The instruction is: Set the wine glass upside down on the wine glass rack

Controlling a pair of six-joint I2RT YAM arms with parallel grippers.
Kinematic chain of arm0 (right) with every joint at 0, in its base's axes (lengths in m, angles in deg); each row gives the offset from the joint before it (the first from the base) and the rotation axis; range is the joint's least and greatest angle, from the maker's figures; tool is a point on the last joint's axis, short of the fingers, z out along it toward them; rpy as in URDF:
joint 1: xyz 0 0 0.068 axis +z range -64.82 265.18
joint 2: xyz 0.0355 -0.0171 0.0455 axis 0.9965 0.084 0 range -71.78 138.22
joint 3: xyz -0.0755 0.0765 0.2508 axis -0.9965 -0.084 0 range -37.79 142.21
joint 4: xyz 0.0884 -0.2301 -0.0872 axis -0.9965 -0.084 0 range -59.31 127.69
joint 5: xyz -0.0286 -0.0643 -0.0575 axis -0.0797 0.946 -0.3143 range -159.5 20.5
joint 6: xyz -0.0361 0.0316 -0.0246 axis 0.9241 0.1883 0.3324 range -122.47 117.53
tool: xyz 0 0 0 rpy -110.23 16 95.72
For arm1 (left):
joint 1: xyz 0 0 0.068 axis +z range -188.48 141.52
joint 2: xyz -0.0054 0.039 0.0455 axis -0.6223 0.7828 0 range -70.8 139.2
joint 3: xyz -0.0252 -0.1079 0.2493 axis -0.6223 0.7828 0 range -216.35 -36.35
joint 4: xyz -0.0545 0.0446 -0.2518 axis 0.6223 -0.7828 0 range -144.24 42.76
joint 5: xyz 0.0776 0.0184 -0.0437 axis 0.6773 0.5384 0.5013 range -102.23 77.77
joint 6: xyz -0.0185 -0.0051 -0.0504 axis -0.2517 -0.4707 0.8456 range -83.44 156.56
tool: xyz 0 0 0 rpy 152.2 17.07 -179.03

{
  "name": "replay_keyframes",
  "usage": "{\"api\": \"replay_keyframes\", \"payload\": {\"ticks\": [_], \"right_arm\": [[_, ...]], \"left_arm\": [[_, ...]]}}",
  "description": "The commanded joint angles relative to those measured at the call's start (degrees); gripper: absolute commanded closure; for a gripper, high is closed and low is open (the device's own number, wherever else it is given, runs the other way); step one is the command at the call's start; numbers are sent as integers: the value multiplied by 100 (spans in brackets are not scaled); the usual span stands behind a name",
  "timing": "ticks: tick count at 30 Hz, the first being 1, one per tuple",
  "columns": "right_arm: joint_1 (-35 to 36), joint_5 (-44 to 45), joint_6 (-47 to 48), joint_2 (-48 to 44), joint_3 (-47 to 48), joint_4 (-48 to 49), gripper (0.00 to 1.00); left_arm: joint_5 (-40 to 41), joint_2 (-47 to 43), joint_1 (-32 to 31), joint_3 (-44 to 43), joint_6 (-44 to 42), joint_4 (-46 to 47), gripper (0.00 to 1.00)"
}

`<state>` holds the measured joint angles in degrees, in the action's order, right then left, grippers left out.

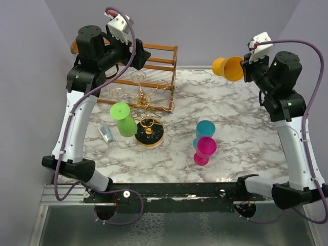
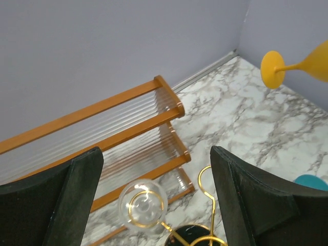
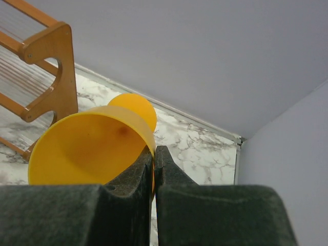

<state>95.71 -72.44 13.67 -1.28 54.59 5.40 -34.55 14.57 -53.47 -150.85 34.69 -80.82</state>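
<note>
Fingers (image 3: 128,200) of the right gripper (image 3: 154,151) pinch the yellow glass (image 3: 87,148) by its rim. The left gripper (image 2: 156,154) hangs wide open, empty.

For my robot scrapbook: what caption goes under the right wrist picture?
The right claw pinches the rim of an orange wine glass held sideways above the marble table.
</note>
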Motion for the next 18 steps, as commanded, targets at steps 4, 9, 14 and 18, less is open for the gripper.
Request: {"api": "replay_keyframes", "payload": {"ticks": [4,9,14,18], "right_arm": [[-29,-665,-16,-458,121,259,99],[-25,-1327,-56,-421,406,337,99],[-24,-2139,-287,-150,806,357,99],[-24,-2779,-575,127,1113,437,99]], "left_arm": [[-940,519,-202,-432,1313,825,17],[-1112,622,-378,-393,1664,1129,21],[-1151,791,-641,-463,1961,1171,23],[-1206,822,-795,-366,2233,1386,23]]}}
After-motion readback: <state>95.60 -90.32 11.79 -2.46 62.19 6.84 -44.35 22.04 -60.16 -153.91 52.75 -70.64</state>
